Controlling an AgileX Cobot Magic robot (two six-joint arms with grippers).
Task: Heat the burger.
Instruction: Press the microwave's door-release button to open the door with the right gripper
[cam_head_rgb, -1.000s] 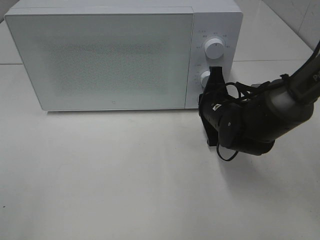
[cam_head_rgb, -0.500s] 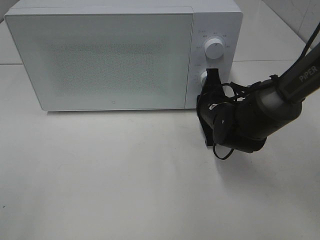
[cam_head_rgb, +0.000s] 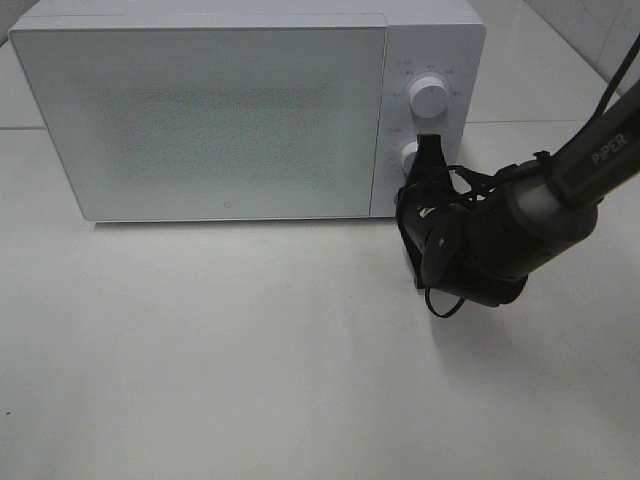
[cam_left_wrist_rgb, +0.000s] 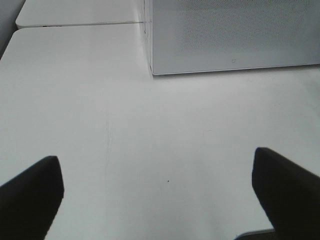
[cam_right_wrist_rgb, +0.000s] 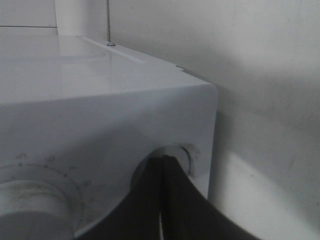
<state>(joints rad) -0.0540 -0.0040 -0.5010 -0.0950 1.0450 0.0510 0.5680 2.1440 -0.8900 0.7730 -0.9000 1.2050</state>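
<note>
The burger is out of view. The white microwave (cam_head_rgb: 230, 120) stands at the back of the table with its door closed. My right gripper (cam_head_rgb: 430, 152) is shut, and its fingertips rest against the lower knob (cam_head_rgb: 409, 156) on the control panel. In the right wrist view the two dark fingers (cam_right_wrist_rgb: 145, 200) lie pressed together with their tips at that knob (cam_right_wrist_rgb: 189, 154). My left gripper (cam_left_wrist_rgb: 154, 156) is open and empty over bare table in front of the microwave's left corner (cam_left_wrist_rgb: 152, 70). It does not show in the exterior high view.
The upper knob (cam_head_rgb: 429, 97) sits above the lower one on the panel, and it also shows in the right wrist view (cam_right_wrist_rgb: 30, 202). The right arm (cam_head_rgb: 520, 225) reaches in from the right edge. White tabletop (cam_head_rgb: 250, 350) spreads in front of the microwave.
The right arm's body has shifted a little to the left and turned slightly. Its fingertips have stayed at the lower knob. The microwave door stays closed.
</note>
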